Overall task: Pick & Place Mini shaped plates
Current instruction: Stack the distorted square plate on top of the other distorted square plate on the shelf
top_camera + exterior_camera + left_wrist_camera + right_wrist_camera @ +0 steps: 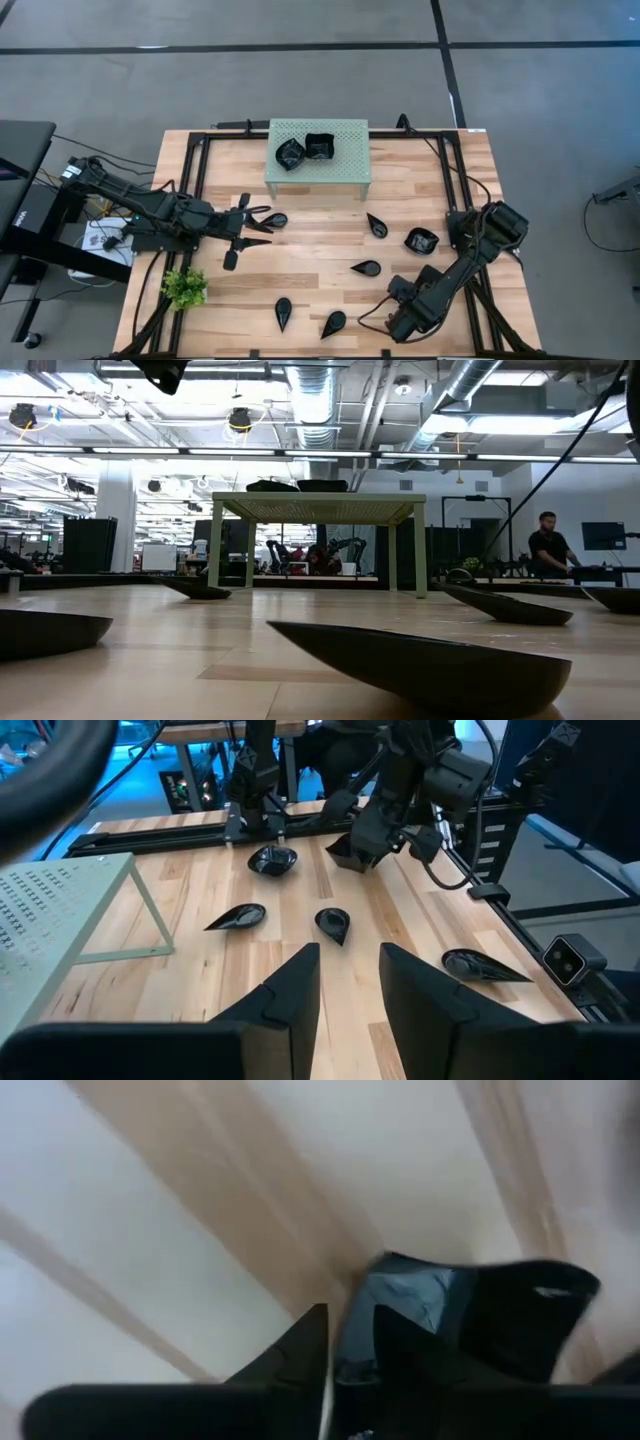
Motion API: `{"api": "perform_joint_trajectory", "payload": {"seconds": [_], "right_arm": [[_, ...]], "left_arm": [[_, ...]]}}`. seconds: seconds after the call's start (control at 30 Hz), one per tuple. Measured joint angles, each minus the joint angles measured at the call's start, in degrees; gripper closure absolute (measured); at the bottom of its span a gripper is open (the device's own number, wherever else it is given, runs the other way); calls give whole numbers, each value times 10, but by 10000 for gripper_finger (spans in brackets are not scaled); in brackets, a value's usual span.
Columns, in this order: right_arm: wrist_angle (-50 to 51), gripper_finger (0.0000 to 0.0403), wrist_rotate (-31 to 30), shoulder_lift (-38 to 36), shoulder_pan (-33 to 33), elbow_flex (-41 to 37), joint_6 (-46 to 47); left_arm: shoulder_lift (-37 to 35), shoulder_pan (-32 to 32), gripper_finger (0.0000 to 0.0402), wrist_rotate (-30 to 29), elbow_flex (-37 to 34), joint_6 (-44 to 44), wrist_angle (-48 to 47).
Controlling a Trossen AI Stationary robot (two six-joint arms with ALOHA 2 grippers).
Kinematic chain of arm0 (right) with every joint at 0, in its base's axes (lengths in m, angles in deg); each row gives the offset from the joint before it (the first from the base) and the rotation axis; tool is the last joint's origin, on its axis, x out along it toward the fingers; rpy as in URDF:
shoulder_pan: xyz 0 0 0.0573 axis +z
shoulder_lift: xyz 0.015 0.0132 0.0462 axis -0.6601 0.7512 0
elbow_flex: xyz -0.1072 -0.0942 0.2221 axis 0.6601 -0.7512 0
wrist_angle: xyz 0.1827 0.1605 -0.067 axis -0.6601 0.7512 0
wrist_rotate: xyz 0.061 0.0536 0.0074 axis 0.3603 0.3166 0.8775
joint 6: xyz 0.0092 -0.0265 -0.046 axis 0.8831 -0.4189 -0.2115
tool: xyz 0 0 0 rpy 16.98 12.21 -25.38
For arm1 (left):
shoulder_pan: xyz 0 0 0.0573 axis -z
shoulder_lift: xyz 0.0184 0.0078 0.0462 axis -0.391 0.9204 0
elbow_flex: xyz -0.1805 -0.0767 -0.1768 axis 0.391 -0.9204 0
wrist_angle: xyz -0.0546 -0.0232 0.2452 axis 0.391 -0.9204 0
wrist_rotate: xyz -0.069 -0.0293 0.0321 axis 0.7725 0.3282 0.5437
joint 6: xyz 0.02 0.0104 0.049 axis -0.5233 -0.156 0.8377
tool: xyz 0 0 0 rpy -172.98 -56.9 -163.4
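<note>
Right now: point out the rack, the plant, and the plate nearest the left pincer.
rack (345, 160), high view, bare right part of its perforated top.
plant (185, 288), high view, middle of the leaves.
teardrop plate (275, 219), high view, its bowl.

Grey floor (300, 80) stretches out around my wooden surface (330, 225), crossed by dark seam lines. Across the room, silver ducts (470, 380) and pipes run under an open ceiling, long strip lights (250, 452) glowing. A white pillar (115, 500) stands at one side; a person (548, 545) stands by a desk far off.
</note>
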Motion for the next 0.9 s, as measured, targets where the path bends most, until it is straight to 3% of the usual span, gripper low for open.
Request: {"api": "perform_joint_trajectory", "payload": {"seconds": [0.17,0.3,0.47,0.67,0.8,0.9], "right_arm": [[-19,391,1,0,-3,0,-62],[-29,389,15,-2,-16,16,-88],[-5,399,2,-6,-42,112,-197],[35,400,-162,-7,-67,253,-449],[31,399,-379,-7,-94,303,-625],[13,401,-472,-7,-144,317,-711]], "left_arm": [[0,0,293,0,0,0,4],[0,0,293,0,0,0,5],[0,0,293,0,0,0,11],[0,0,293,0,0,0,14],[0,0,293,0,0,0,16],[0,0,293,0,0,0,17]]}}
